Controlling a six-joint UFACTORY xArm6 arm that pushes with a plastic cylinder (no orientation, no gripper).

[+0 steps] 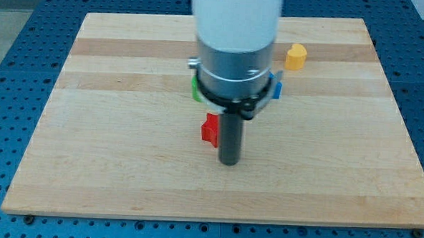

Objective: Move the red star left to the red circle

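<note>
Red block (210,129) beside my tip (229,162)

A robotics lab bench. A pale wooden board (124,165) lies on a blue perforated metal table (15,24) with a regular grid of mounting holes, and a white and grey robot arm (235,55) hangs over the board.

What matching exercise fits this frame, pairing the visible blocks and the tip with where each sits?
Column A:
1. yellow block
2. red block
3. green block
4. my tip

Column B:
a. just to the view's right of the red block
b. peeking out at the arm's left edge
c. near the view's top right
d. touching the rod's left side

Pairs: 1-c, 2-d, 3-b, 4-a
</note>
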